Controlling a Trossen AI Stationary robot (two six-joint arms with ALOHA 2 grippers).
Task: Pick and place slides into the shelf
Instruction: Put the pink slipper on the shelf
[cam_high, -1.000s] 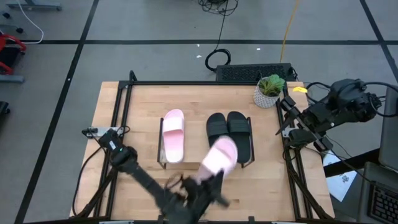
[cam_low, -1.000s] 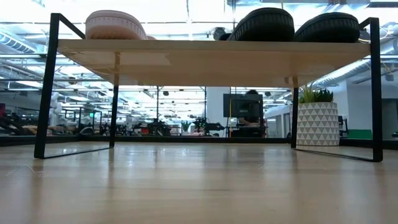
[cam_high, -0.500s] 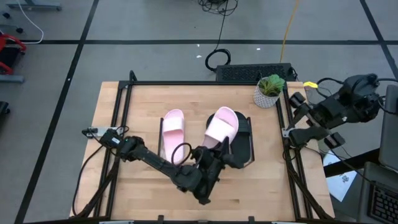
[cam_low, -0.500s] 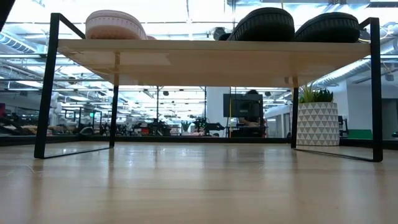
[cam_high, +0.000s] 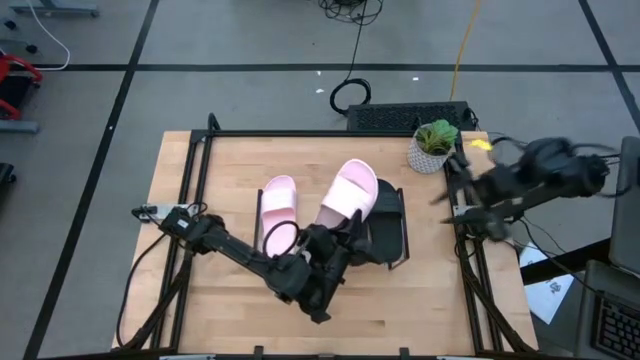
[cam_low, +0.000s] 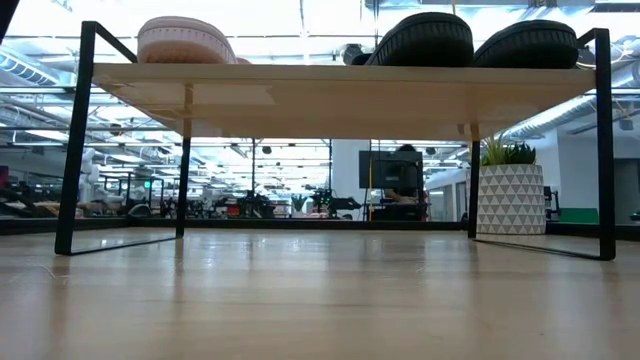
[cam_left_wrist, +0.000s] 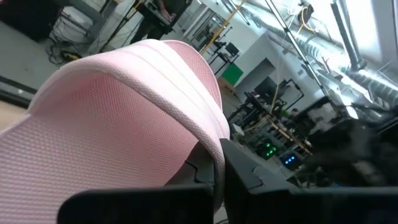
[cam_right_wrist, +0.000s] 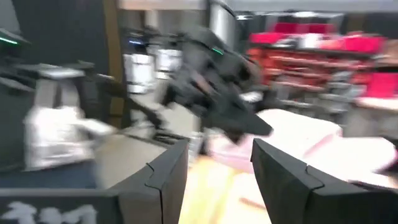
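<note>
Left jaws (cam_high: 335, 232) clamped on pink slide (cam_high: 349, 192) above shelf (cam_high: 300, 265); right jaws (cam_right_wrist: 214, 171) apart, over table's right side.

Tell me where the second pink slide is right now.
In the high view, the second pink slide is gripped by the left end effector above the shelf, between the placed pink slide and the black pair.

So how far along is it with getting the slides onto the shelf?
Three of four look done: one pink slide and the black pair lie on the shelf. In hand: the left gripper is shut on the second pink slide, carried above the shelf between them. Left: set it down in the gap and let go. The right gripper moves part open over the table's right side.
</note>
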